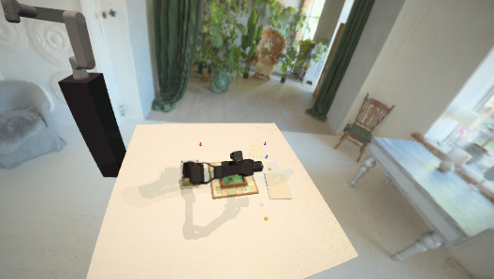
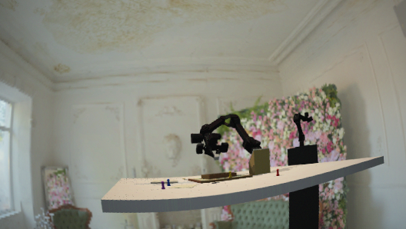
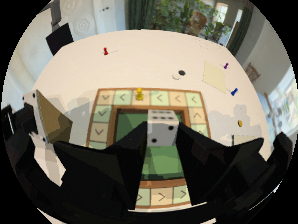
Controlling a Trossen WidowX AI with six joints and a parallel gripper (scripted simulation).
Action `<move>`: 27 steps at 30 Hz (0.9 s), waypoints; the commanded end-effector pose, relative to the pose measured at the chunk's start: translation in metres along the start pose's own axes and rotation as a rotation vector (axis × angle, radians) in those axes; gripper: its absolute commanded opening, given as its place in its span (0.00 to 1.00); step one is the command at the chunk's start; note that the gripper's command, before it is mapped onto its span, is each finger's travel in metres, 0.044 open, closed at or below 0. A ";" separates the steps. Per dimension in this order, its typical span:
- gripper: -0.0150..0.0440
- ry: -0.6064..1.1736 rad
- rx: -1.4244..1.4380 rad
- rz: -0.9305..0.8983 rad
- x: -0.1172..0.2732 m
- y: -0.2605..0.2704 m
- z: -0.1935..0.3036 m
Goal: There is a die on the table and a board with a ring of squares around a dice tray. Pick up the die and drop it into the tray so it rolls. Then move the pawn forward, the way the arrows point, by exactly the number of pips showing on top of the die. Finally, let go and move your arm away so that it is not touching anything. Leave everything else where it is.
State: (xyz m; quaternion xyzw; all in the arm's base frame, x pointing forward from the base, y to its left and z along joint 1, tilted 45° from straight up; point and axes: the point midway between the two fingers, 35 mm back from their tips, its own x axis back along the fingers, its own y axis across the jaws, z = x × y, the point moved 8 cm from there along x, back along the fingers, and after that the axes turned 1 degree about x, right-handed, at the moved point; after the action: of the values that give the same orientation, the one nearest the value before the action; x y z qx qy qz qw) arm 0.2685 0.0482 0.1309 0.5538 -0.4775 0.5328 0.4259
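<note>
gripper [image 2: 211,154] [image 3: 161,125] clenched on die [image 3: 162,127], held over green tray [image 1: 233,180] [image 3: 162,162], fingers tipped down. arm [image 1: 225,170] [image 2: 231,120] arched over the board [image 1: 234,193] [image 2: 192,179] [image 3: 95,145] (six-pip face up, btw). yellow pawn [image 2: 230,174] [image 3: 139,94] upright on far row, left of its middle, w/ long axis vertical.

- so the claw [image 3: 161,125] has the die [image 3: 162,127] pinched between its two black fingers, right over the green-floored tray [image 3: 186,118]
- die's face with two dark pips points at the camera, and a pipped face is up top too
- yellow pawn [image 3: 139,94] is standing on the arrow-square board [image 3: 87,145], on the far row
- little red pawn [image 3: 105,51] is way off on the desk [image 3: 150,50], far left
- purple pawn [image 3: 226,65] and blue pawn [image 3: 234,92] hang out at the right, near a pale yellow square [image 3: 214,77]
</note>
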 end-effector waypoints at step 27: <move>0.70 -0.003 -0.001 -0.013 0.009 0.001 -0.010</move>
State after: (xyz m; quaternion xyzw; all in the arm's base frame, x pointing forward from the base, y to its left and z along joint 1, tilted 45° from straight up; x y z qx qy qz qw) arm 0.2660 0.0491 0.1319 0.5570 -0.4742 0.5284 0.4309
